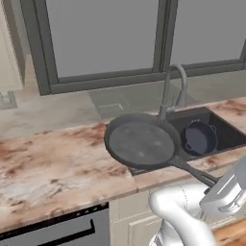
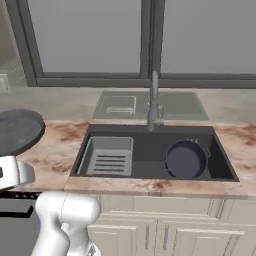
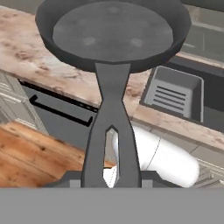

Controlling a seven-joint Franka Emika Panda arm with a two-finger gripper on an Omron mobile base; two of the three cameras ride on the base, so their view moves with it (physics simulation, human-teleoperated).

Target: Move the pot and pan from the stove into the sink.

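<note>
My gripper (image 3: pixel 111 180) is shut on the end of the long handle of the pan (image 3: pixel 111 33), a shallow dark grey disc. I hold the pan (image 1: pixel 139 141) level in the air, above the marble counter beside the sink's left edge. The pan (image 2: pixel 17 130) shows at the far left of the right base view, and my gripper (image 1: pixel 215 184) sits at the handle's lower right end. The dark blue-grey pot (image 2: pixel 186 160) lies tipped in the right half of the sink (image 2: pixel 150 137). The stove is out of view.
A grey slotted rack (image 2: pixel 107 157) lies in the sink's left half. The tall curved faucet (image 2: pixel 154 100) rises behind the basin, under a window. A dark appliance front with a bar handle (image 1: pixel 53 233) sits under the counter (image 1: pixel 48 163) on the left.
</note>
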